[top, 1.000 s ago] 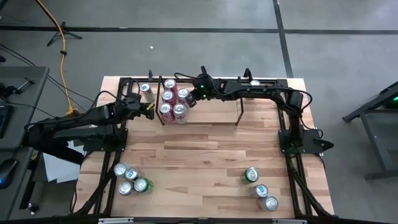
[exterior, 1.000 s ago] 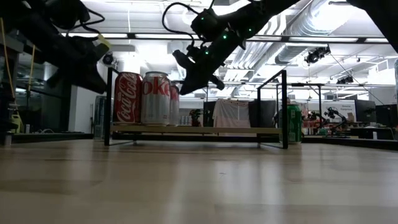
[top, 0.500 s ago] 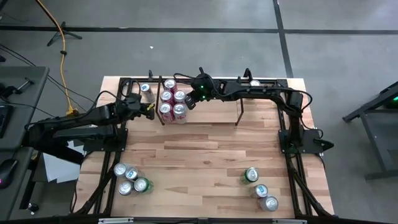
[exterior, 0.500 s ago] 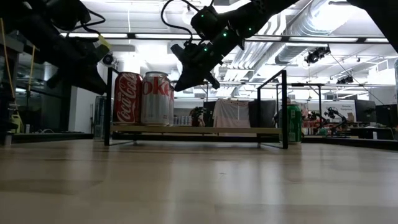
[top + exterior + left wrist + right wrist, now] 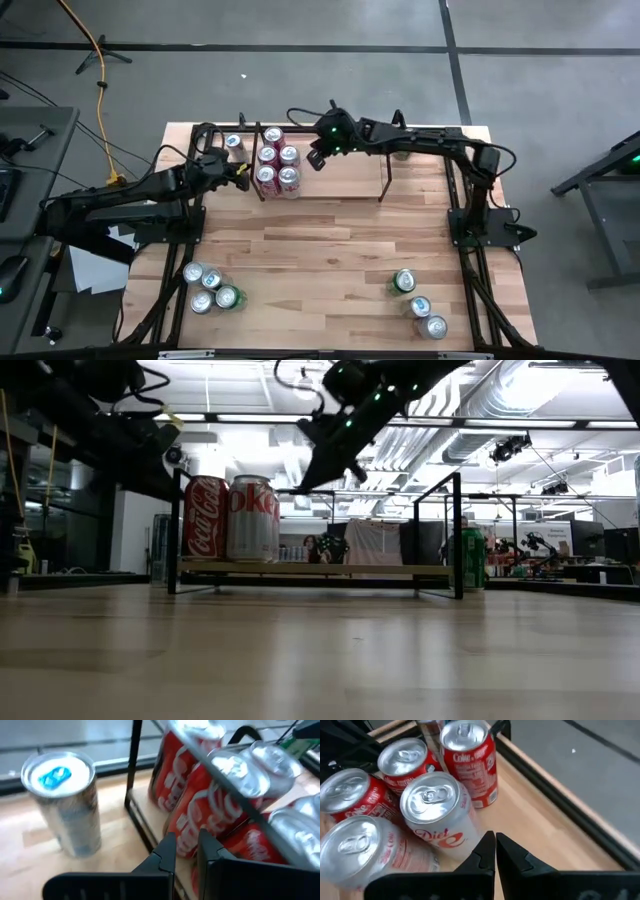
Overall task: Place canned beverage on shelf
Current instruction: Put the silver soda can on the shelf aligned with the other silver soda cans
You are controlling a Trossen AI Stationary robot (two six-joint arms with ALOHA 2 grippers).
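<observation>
High view, right hand (image 5: 316, 161) closed, empty, above shelf (image 5: 345, 190) beside five cans (image 5: 277, 165), bare shelf rightward

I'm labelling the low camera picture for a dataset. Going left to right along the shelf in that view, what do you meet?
Red Coca-Cola can → silver Diet Coke can → right gripper hanging above the shelf → the shelf's bare right half → green can past its right end.
</observation>
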